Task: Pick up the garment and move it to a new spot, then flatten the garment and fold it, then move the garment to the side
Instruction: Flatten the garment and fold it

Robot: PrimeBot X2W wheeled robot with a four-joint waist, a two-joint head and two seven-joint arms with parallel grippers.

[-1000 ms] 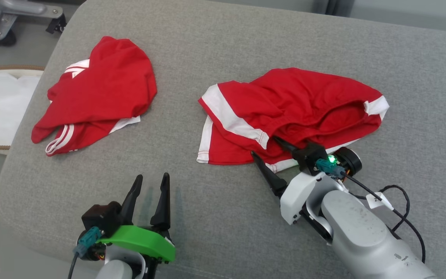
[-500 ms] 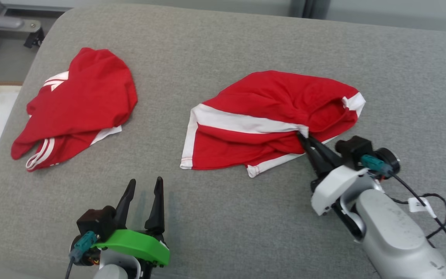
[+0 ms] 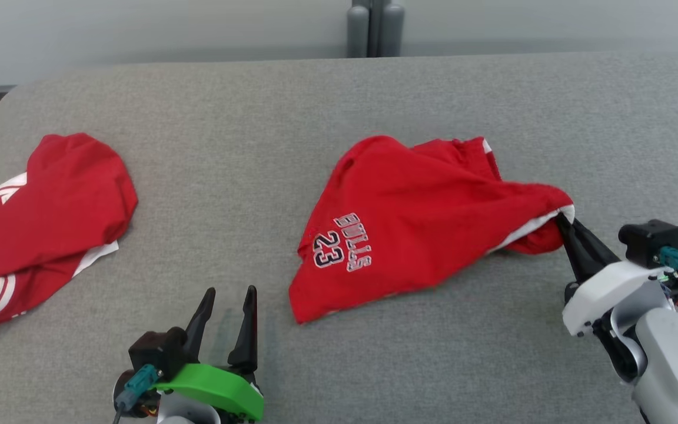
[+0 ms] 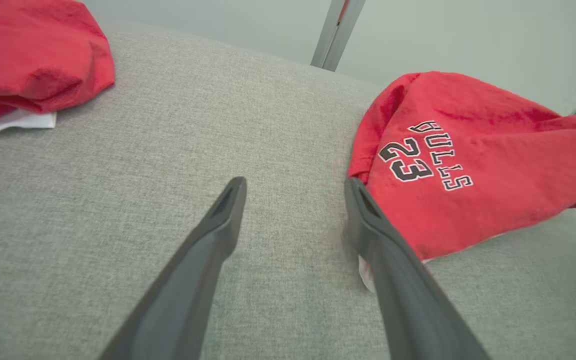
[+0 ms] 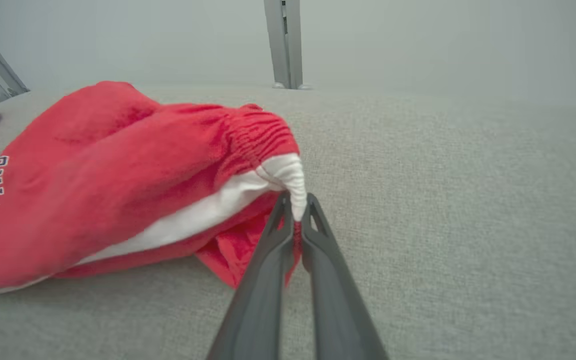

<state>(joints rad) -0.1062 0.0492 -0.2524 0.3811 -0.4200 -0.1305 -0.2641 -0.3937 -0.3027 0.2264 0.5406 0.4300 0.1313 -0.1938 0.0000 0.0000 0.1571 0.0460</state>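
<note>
Head view: red garment (image 3: pixel 409 229), "Bulls 23" print up, crumpled on grey worktop (image 3: pixel 256 118); right gripper (image 3: pixel 562 221) clenched on its white-trimmed edge; left gripper (image 3: pixel 230 294) spread, empty; second red garment (image 3: pixel 45 218) well apart
Left wrist view: open fingers near the printed corner
Right wrist view: elastic waistband pinched
Status, judged: grasp made; relocating, flattening, folding, setting aside remain

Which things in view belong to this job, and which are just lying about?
In the job: Bulls shorts, pinched at a white-trimmed edge by the right hand; left hand, open.
Lying about: second red garment, far left; grey post at the back.
</note>
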